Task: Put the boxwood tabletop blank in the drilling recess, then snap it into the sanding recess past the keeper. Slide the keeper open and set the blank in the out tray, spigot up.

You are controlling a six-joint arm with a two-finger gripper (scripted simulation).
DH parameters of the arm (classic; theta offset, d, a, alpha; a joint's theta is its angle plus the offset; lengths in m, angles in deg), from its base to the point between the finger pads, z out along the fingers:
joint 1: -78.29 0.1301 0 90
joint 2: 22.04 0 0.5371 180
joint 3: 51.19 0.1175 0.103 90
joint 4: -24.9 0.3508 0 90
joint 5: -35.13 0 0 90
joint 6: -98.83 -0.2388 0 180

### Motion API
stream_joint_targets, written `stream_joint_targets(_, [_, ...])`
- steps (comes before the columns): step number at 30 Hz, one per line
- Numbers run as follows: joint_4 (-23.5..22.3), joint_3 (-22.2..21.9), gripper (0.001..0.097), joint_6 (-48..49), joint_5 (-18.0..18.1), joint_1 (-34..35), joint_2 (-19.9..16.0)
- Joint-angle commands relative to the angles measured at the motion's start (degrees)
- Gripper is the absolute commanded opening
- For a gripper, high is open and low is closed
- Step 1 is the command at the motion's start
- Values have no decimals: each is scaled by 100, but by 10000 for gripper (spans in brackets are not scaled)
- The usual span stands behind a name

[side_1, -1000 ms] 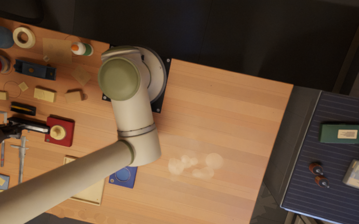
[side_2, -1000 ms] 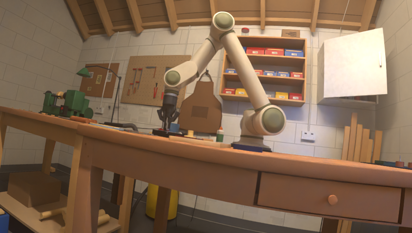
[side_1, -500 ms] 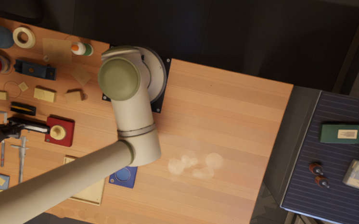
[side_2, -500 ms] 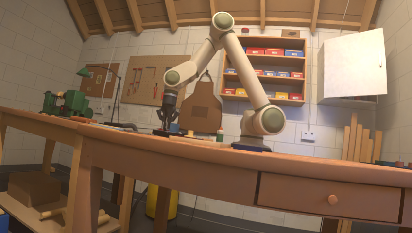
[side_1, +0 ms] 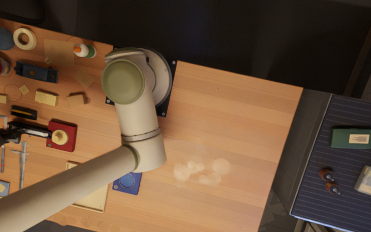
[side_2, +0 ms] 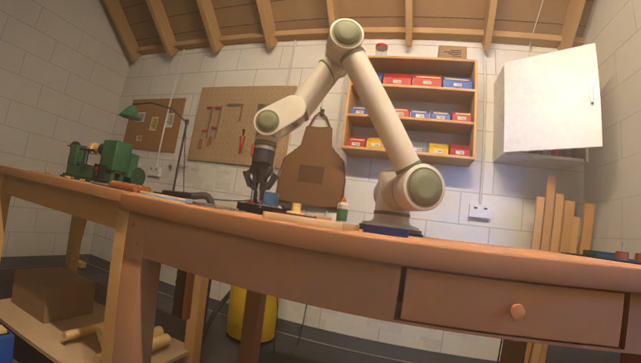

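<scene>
The keeper [side_1: 30, 130], a black bar with a pale strip, reaches left from the red sanding block [side_1: 61, 135], and my gripper [side_1: 8, 135] is closed on its outer end. In the second side camera the gripper [side_2: 259, 194] points straight down at the bench. The boxwood tabletop blank [side_1: 60, 137] is a pale round piece. It sits in the recess of the red block. A blue block with a round recess [side_1: 127, 181] lies partly under my arm. A shallow cream tray [side_1: 93, 198] lies beside it, mostly hidden by the arm.
A second bench at the far left of the room carries a green lathe [side_2: 104, 164]. On my bench lie a tape roll [side_1: 25, 38], a glue bottle [side_1: 84, 51], a blue jig [side_1: 36, 72], small wooden blocks and a caliper [side_1: 22, 161]. The right half of the bench is bare.
</scene>
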Motion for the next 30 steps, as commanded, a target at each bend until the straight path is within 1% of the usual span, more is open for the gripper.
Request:
stream_joint_targets(1, [-5, -21, 80, 1, 15, -5, 2])
stream_joint_targets(30, [-5, -87, 80, 20, -25, -24, -23])
